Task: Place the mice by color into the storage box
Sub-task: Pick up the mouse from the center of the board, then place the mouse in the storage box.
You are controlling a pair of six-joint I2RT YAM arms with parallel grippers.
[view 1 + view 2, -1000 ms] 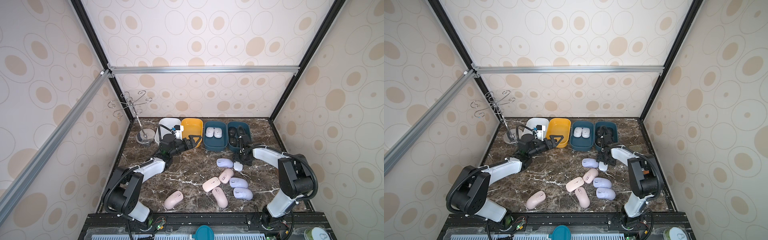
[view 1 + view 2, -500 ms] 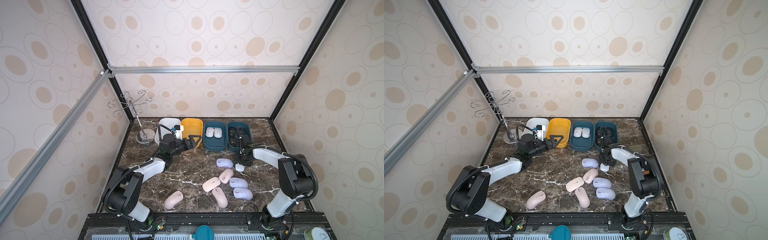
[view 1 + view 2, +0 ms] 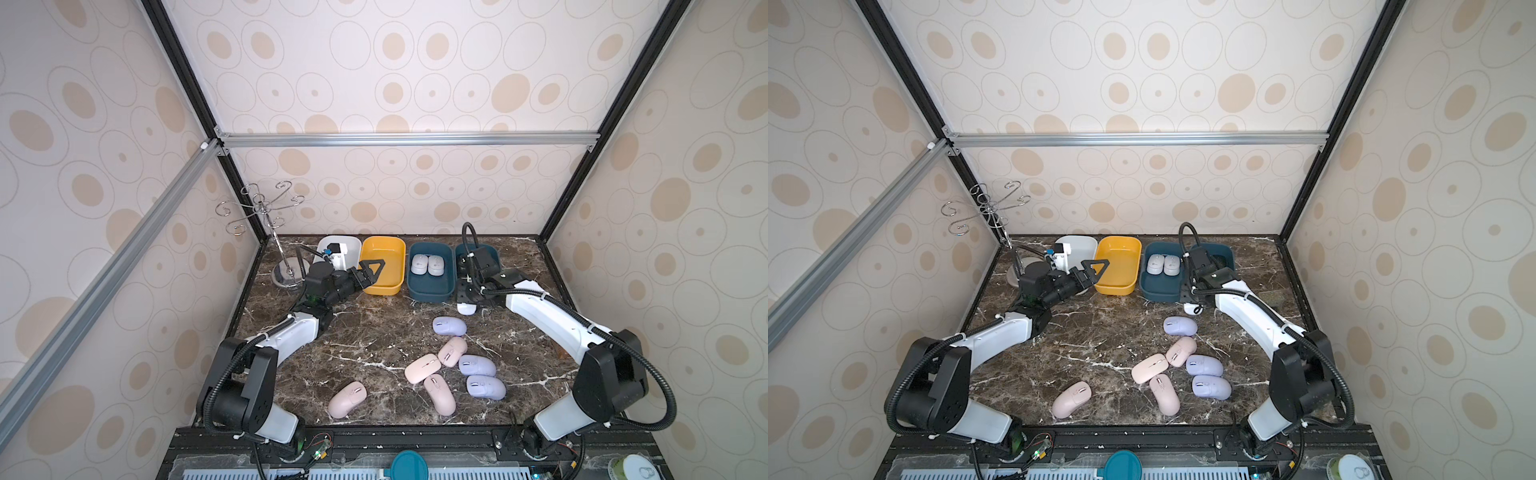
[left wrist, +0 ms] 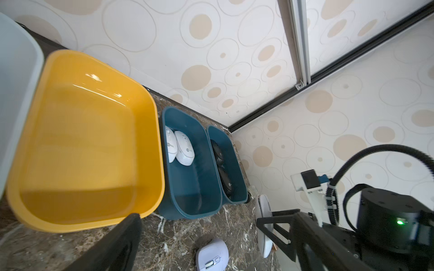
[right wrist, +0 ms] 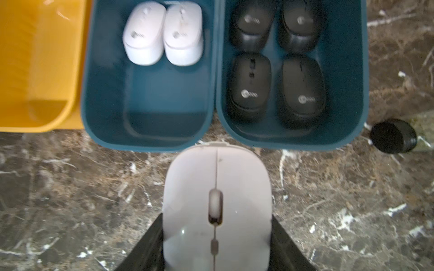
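A: The third white mouse had moved closer to the bins than a second ago, squeezed at its sides by the right gripper

B: Yes, the jaws narrowed onto it. It hung just short of the blue bin holding two white mice

A: White looked nearly finished, then. Left gripper?

B: Spread wide, empty, by the yellow bin. The pink mice and lavender mice lay unsorted on the table

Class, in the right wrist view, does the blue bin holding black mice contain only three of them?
No, four black mice lie in that blue bin, two by two.
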